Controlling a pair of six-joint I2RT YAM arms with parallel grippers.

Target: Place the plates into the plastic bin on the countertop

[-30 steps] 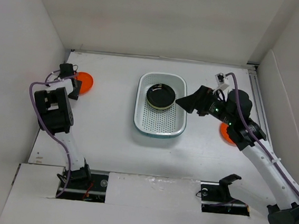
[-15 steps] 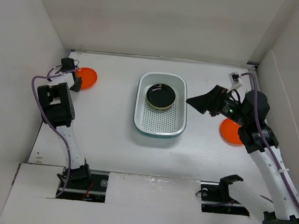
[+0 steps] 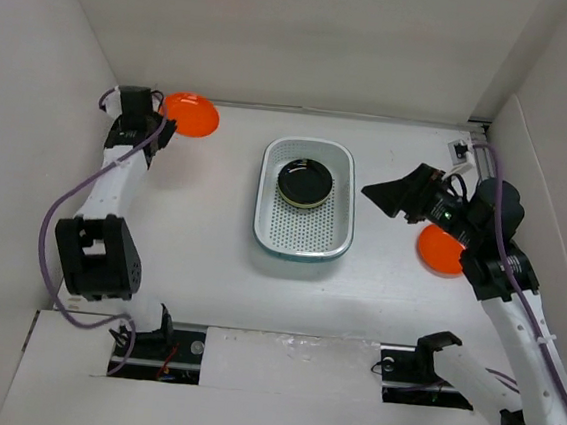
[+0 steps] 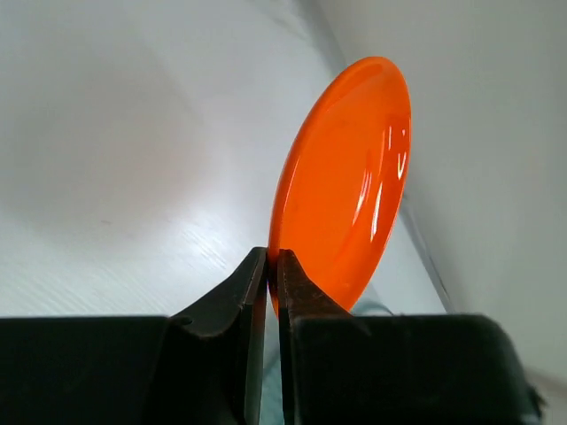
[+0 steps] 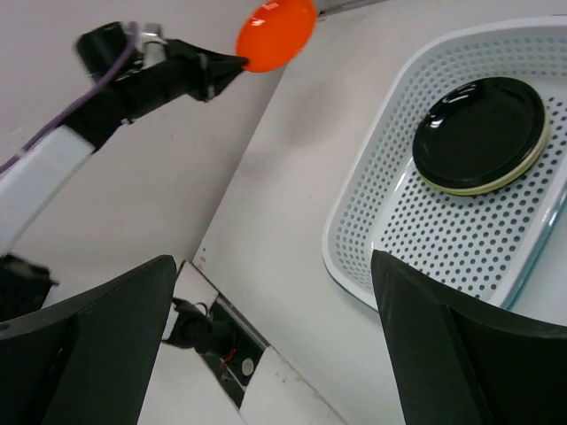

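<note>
A flat plain white surface point(image 3: 208, 266) is boxed in by white walls point(image 3: 281, 31) on the left, far and right sides. Near the far-left corner, the left hand point(image 4: 273, 257) is clenched on the rim of a small round glossy orange plate point(image 4: 345, 177), holding it tilted and off the surface, close to the back wall.

At the middle of the surface sits a white rectangular plastic bin point(image 3: 299, 255) with a pale-blue rim and perforated bottom and sides. In its far half lies a glossy black round plate point(image 3: 305, 183), stacked on a cream plate point(image 5: 483, 188) (only a thin crescent of the cream one shows).

Just right of the bin hovers the right hand point(image 3: 386, 195), its fingers point(image 5: 97, 345) spread wide and gripping nothing. A second orange plate point(image 3: 440, 253) lies on the surface near the right wall, partly hidden by that arm.
</note>
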